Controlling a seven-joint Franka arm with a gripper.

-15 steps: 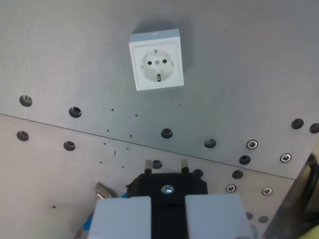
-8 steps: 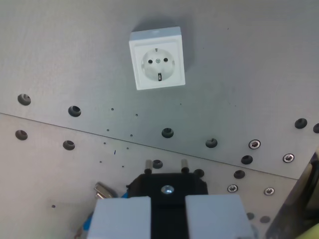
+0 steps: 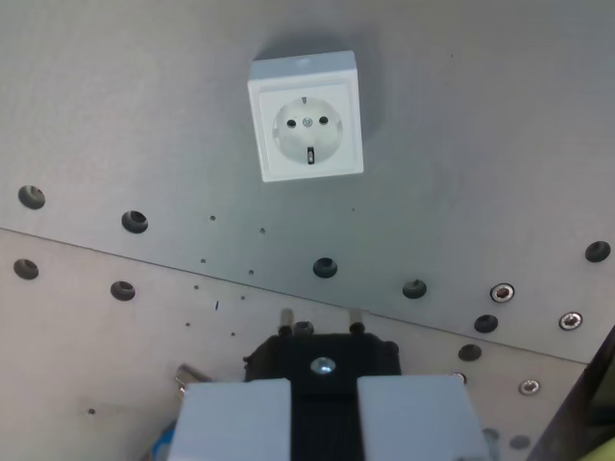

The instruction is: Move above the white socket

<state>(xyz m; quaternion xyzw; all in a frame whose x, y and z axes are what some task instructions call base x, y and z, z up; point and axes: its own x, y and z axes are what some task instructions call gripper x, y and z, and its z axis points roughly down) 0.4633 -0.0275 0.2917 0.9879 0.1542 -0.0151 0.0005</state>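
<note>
Gripping a black plug [image 3: 324,360], our end effector [image 3: 324,408] sits at the bottom of the wrist view, its two white fingers [image 3: 235,418] pressed against the plug body from either side. Two metal pins [image 3: 356,316] stick out from the plug toward the socket.

Taking the white socket [image 3: 306,118] as landmark: it lies flat on the grey metal surface [image 3: 500,144], high in the view and well apart from the plug pins, slightly toward the wrist view's left of the plug's centre line.

Change over the last second: the socket looks a little larger, and the row of bolt holes [image 3: 325,266] between plug and socket has slid down the picture, the left-hand holes drifting further left. Everything shifted together, so we read this as camera motion, not the parts moving. The plate seam [image 3: 115,249] shifted the same way.

Our judgement: the arm is travelling toward the socket, but the plug is not yet over it. More forward travel is needed.
</note>
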